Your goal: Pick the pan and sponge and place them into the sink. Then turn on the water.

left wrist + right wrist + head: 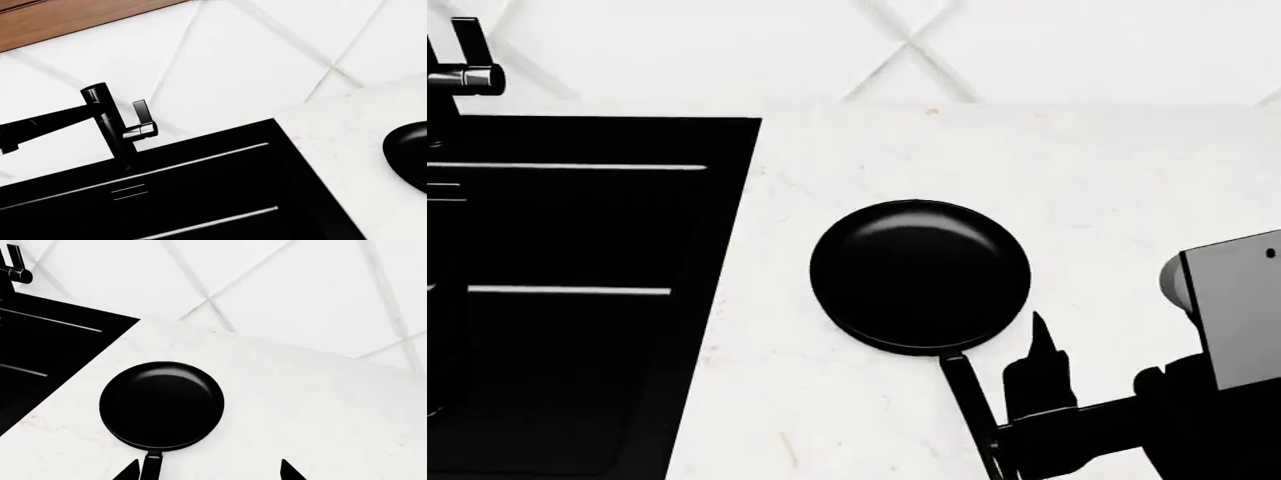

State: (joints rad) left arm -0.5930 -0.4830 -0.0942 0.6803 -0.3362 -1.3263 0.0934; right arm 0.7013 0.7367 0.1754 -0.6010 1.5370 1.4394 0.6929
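The right tool [210, 471] is hovering with its jaws spread, one fingertip [128, 472] just left of the pan's handle [151, 467]; the left tool is showing nowhere. The pan [921, 275] is lying on the white counter [1121, 180], right of the sink [587, 300]. The sink's slotted overflow [129, 192] is showing from the left wrist, where the pan is cut off, and partly at the left edge of the head view; no writing is readable.

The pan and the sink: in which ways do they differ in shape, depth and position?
The pan is round, while the sink is rectangular with straight edges. The pan is shallow; the sink is a deep basin with stepped ledges. The pan lies on top of the white counter, beside the sink, which is set down into that counter. The pan has a long straight handle; the sink has a faucet at its back edge. Both are glossy black.
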